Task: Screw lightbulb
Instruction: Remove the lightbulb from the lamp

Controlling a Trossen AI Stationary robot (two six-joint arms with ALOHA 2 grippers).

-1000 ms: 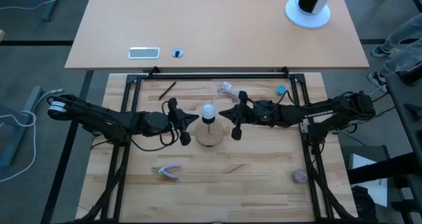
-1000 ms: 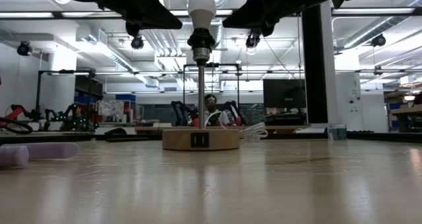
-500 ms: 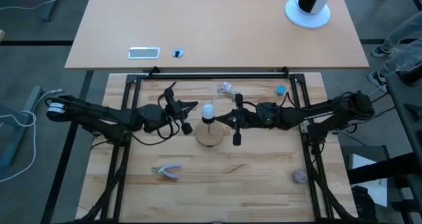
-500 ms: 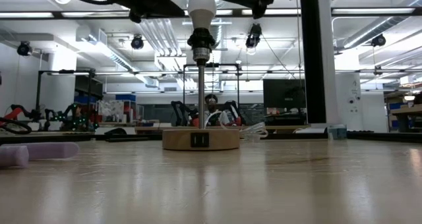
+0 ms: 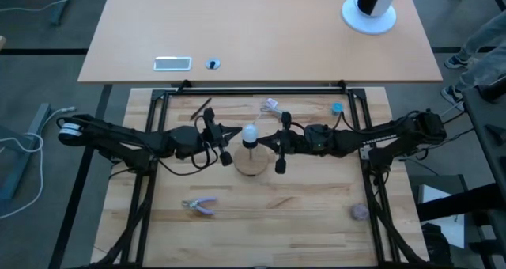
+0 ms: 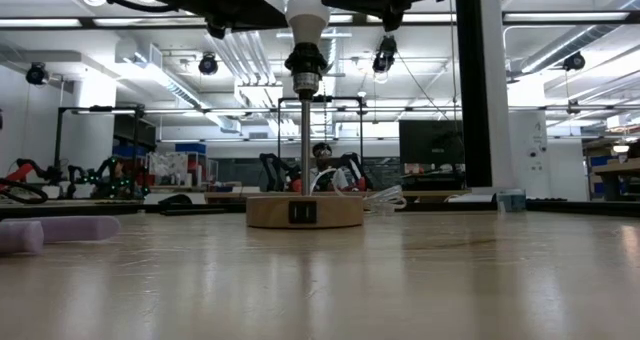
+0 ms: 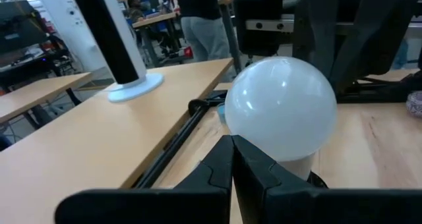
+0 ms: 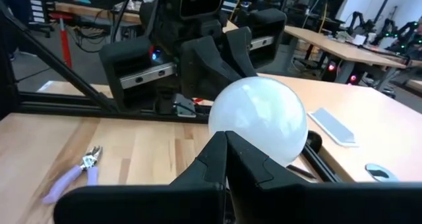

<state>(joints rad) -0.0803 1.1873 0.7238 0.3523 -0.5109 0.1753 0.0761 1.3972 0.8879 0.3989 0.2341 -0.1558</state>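
The left gripper (image 7: 232,159), its 2 fingers pressed together, points at the lightbulb (image 7: 282,109) just beyond it; the right gripper (image 7: 343,36) sits on the other side of the lightbulb.

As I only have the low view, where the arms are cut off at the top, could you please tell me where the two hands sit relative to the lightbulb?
Observer: From above, the left hand is close on one side of the lightbulb and the right hand is close on the opposite side.
Operator: Thank you. Are their fingers open around it?
Observer: No. Each wrist view shows that arm's fingers shut together, with the tips pointing at the globe. I cannot tell whether they touch it.
Operator: Is anything else lying nearby?
Observer: Purple-handled pliers lie on the table, apart from the lamp's round wooden base.
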